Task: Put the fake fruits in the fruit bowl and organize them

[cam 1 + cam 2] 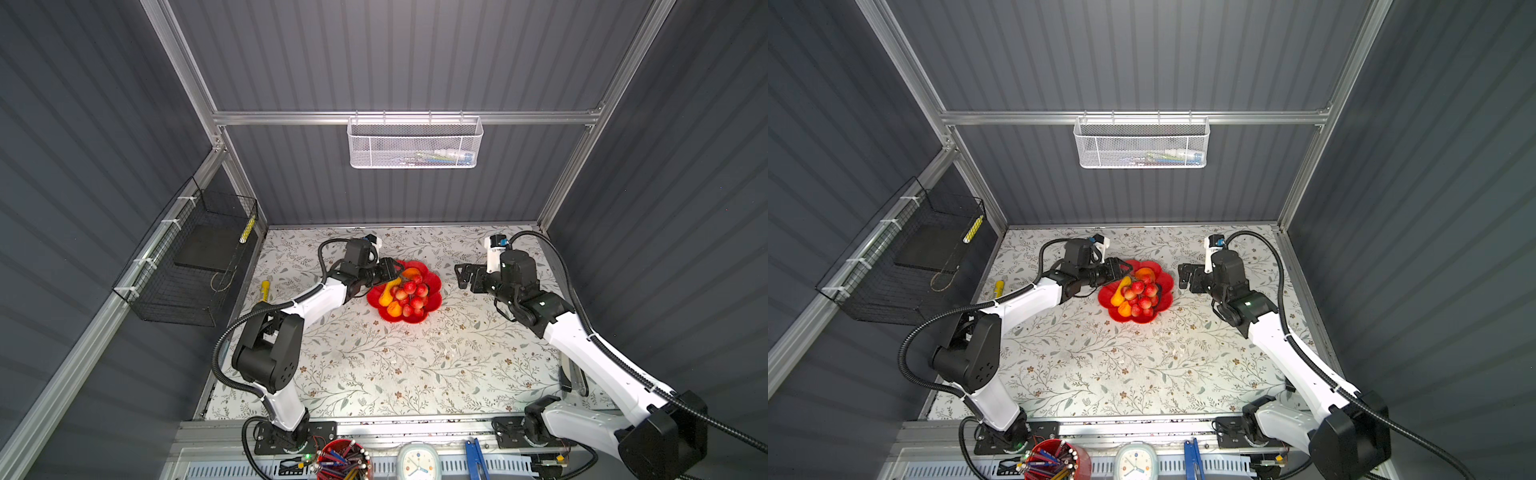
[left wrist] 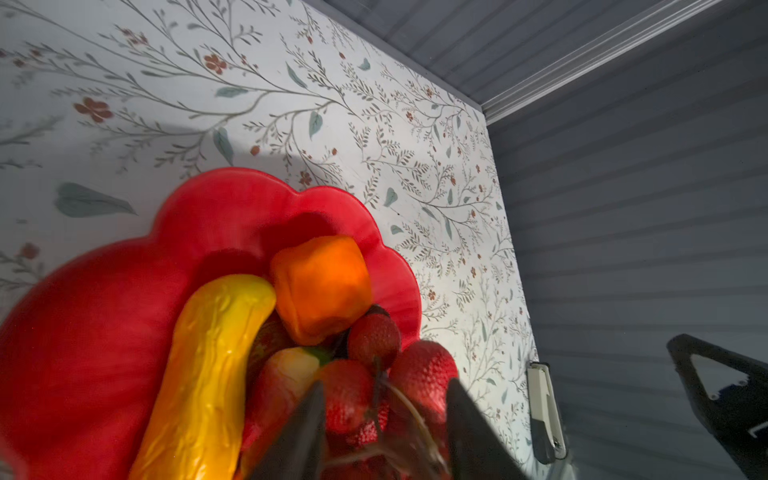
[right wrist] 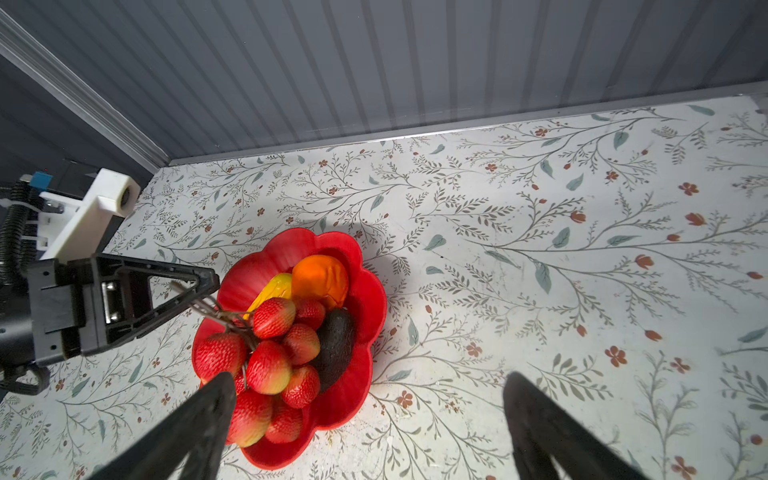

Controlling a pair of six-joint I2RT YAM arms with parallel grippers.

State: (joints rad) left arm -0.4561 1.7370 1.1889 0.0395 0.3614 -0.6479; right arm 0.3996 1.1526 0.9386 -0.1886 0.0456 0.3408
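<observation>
You had one fruit bowl (image 1: 435,286), one red bunch (image 3: 270,365), one yellow fruit (image 2: 208,365) and one avocado (image 3: 336,345). You had one blocky orange fruit (image 2: 320,286) and one round orange (image 1: 394,308).

Glossy red plastic fruit bowl (image 3: 365,291), pebbled bunch (image 3: 270,365), matt avocado (image 3: 336,345)

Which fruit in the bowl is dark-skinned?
The avocado: the only near-black fruit, lying between the red bunch and the bowl wall; the others are red, yellow or orange.

In both top views we look steeply down from above the near edge of the table (image 1: 374,374), the fruit bowl (image 1: 432,305) mid-frame. Our wrist cameras share it: left very close, probably at its rim; right farther.
</observation>
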